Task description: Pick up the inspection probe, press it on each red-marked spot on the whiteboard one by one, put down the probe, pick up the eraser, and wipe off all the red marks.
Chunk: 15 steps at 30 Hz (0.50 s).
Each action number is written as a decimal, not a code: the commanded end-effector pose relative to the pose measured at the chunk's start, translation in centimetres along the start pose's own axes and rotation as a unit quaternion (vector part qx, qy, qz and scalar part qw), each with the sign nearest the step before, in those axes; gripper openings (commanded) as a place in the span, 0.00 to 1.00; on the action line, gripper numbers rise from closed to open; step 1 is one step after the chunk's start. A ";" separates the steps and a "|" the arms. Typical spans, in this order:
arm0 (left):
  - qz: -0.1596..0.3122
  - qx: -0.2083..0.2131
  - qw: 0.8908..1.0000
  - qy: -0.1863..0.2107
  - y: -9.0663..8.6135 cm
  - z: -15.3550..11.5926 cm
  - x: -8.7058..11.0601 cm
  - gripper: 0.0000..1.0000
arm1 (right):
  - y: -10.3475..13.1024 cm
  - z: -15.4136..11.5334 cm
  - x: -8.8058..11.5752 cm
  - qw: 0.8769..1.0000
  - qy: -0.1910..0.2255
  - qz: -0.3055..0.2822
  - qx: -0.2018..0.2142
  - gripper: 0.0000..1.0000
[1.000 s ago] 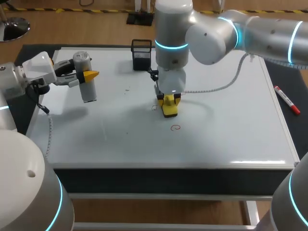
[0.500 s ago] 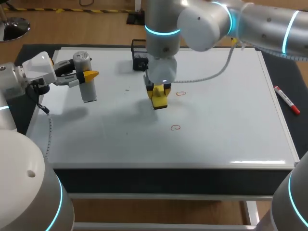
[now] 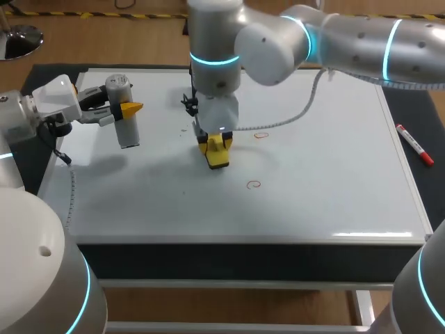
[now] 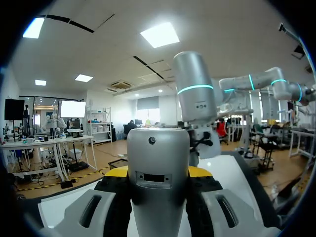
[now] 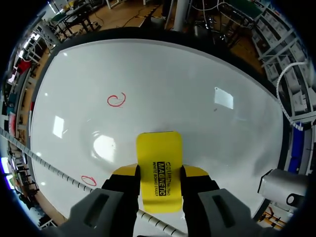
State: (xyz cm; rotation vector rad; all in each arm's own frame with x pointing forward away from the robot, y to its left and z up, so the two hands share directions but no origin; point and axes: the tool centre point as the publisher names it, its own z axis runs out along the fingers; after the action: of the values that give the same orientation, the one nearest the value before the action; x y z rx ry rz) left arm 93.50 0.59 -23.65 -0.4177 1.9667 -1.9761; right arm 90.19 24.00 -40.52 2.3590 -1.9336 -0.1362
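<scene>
Near the whiteboard's (image 3: 334, 174) left edge, the left gripper (image 3: 125, 110) is clamped on the grey inspection probe (image 3: 128, 133). At mid-board the right gripper (image 3: 217, 149) pinches the yellow eraser (image 3: 218, 158) against the board. Wiping looks to be in hand. Two red marks (image 3: 261, 135) (image 3: 254, 184) lie to its right, so the next stroke should sweep over them.

Two red marks (image 3: 261, 135), one eraser (image 3: 217, 154), one probe (image 3: 124, 122), one marker pen (image 3: 415, 145).
</scene>
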 end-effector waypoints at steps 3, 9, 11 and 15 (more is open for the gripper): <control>0.001 0.002 1.000 -0.001 0.0 0.0 0.0 0.00 | -0.2 1.0 0.5 1.000 0.003 0.001 -0.003 0.00; 0.001 0.002 1.000 -0.001 0.0 0.0 0.0 0.00 | 0.0 1.7 1.2 1.000 0.004 0.008 -0.008 0.00; 0.001 0.002 1.000 -0.001 0.0 0.0 0.0 0.00 | -0.1 2.0 1.6 1.000 0.006 0.012 -0.011 0.00; 0.001 0.002 1.000 -0.001 0.0 0.0 0.0 0.00 | -0.1 2.6 2.6 0.999 0.008 0.026 -0.019 0.00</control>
State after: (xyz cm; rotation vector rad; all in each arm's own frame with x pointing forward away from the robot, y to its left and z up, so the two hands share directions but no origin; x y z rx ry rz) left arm 93.50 0.59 -23.65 -0.4178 1.9667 -1.9760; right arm 90.12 22.11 -42.52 2.2806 -1.9682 -0.1411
